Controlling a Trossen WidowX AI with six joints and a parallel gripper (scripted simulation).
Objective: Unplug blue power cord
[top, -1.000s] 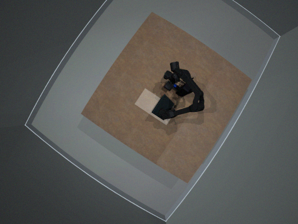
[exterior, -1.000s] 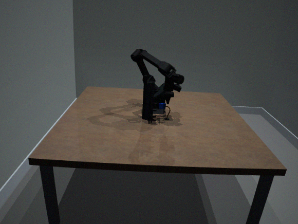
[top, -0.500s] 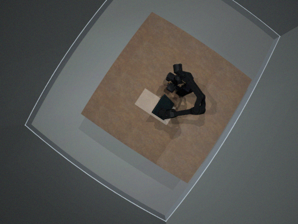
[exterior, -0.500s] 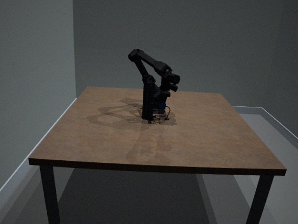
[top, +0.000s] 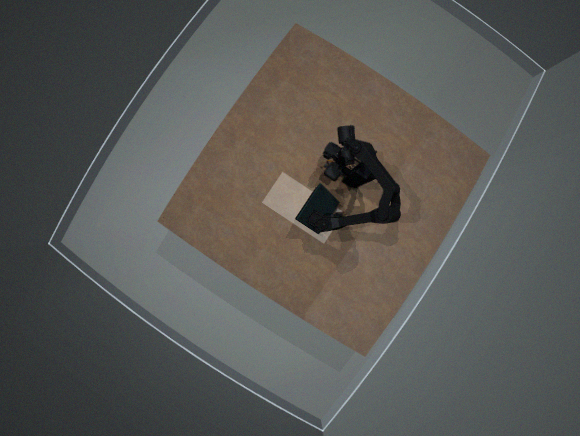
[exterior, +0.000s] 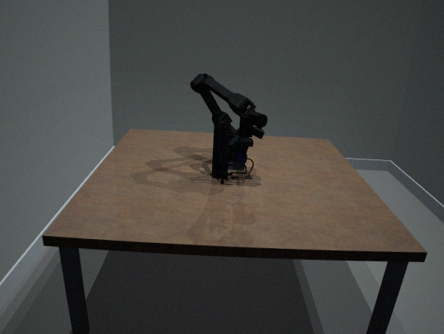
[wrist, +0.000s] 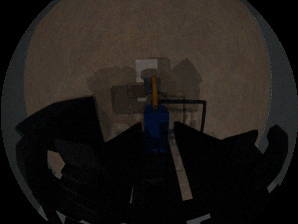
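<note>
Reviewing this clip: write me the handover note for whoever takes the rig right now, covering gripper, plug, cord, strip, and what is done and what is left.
Gripper: open only a little, clamping nothing; its fingers flank the blue plug.
Plug: low beside the arm's base, directly under the gripper; the cord loops onto the table next to it.
Power strip: too dark and too hidden by the arm to make out.
Done: grip on the plug released. Whether the plug is out of the strip cannot be told.
Left: confirm it is unplugged, open wider, lift clear of the plug, cord and strip.
</note>
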